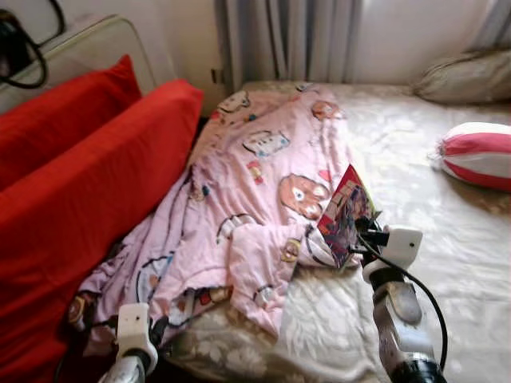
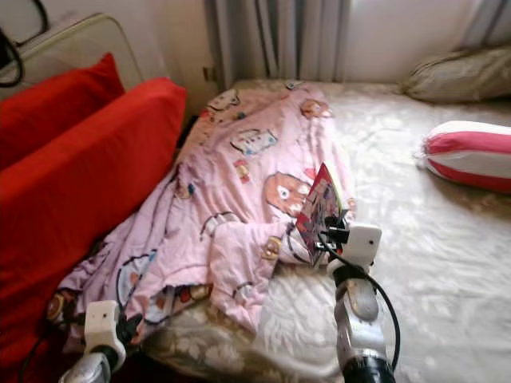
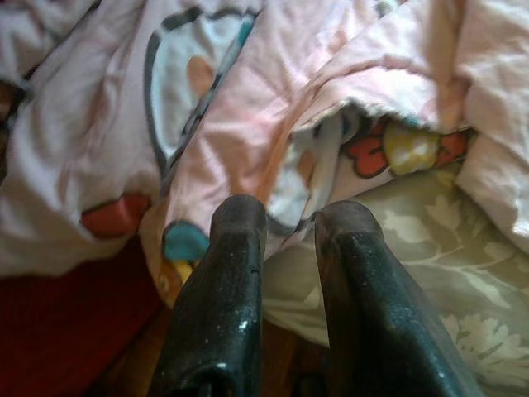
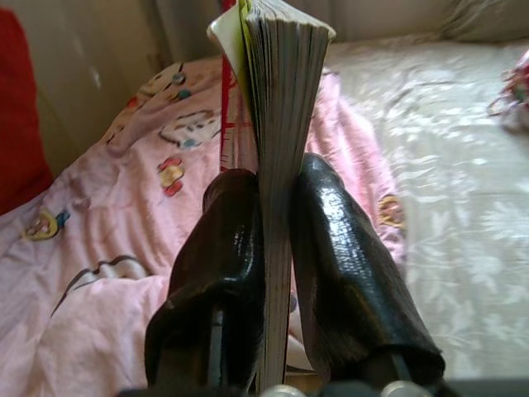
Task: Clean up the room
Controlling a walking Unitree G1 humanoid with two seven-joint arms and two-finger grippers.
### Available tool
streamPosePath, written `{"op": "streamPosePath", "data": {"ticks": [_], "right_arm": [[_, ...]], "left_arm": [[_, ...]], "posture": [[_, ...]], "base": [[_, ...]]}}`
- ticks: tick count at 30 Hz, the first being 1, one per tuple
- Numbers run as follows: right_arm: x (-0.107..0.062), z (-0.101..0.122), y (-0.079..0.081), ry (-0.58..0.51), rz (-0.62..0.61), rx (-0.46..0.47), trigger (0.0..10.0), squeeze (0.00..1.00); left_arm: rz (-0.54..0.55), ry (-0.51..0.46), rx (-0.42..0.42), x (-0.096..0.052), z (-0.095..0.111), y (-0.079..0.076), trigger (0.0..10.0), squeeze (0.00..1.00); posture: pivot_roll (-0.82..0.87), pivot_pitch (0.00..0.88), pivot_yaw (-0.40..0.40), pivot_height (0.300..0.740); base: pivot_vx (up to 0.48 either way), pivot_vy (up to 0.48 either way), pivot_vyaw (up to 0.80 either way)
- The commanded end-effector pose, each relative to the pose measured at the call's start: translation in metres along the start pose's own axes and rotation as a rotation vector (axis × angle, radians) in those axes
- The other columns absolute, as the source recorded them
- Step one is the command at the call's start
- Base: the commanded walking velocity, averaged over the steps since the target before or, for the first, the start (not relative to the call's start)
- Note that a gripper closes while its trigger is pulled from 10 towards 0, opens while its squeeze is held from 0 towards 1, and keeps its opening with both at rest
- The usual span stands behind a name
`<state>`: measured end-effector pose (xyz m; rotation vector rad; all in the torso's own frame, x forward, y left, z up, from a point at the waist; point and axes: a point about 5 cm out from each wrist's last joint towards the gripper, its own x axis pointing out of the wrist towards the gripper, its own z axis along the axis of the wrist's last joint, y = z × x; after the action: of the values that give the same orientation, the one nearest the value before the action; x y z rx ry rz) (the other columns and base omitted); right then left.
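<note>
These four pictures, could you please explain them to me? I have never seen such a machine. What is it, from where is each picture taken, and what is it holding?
This is a humanoid robot tidying a bedroom. The two wide pictures come from the two eyes of a camera on its head, looking down at a bed. The two close pictures come from small cameras on its wrists, each looking along that arm's two black fingers.

On the bed lies a crumpled pink blanket printed with cartoons, and a red and white striped pillow lies farther right. A big red cushion leans on the left.

The right gripper is shut on a book, holding it upright above the blanket's edge. The left gripper is low at the blanket's near corner, with its fingers slightly apart and holding nothing.
</note>
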<state>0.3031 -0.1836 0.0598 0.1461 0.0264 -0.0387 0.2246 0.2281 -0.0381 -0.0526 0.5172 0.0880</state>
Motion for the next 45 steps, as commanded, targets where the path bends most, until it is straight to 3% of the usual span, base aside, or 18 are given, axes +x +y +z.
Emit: {"op": "streamPosePath", "data": {"ticks": [1,13,20,24,45], "right_arm": [[-0.004,-0.002,-0.001,-0.018,-0.018,-0.001,10.0,0.00],[-0.006,-0.005,-0.011,0.006,-0.084,-0.022,10.0,0.00],[-0.005,-0.004,-0.013,0.005,-0.091,-0.017,10.0,0.00],[-0.009,-0.005,-0.013,-0.002,-0.089,-0.074,10.0,0.00],[0.000,0.001,-0.007,-0.021,-0.106,-0.027,10.0,0.00]], "left_arm": [[0.015,0.044,0.018,-0.003,-0.008,0.006,10.0,0.00],[0.009,0.086,0.022,-0.004,-0.016,-0.001,10.0,0.00],[0.012,0.107,0.017,-0.005,-0.021,-0.003,10.0,0.00],[0.015,0.115,0.017,-0.006,-0.023,-0.006,10.0,0.00],[0.026,0.097,0.012,-0.002,-0.017,-0.006,10.0,0.00]], "posture": [[0.03,0.000,0.061,0.740],[0.01,0.000,0.045,0.740],[0.01,0.000,0.032,0.740],[0.01,0.000,0.025,0.740],[0.02,0.000,0.023,0.740]], "base": [[0.000,0.000,0.00],[0.000,0.000,0.00],[0.000,0.000,-0.69],[0.000,0.000,-0.17],[0.000,-0.339,0.00]]}}
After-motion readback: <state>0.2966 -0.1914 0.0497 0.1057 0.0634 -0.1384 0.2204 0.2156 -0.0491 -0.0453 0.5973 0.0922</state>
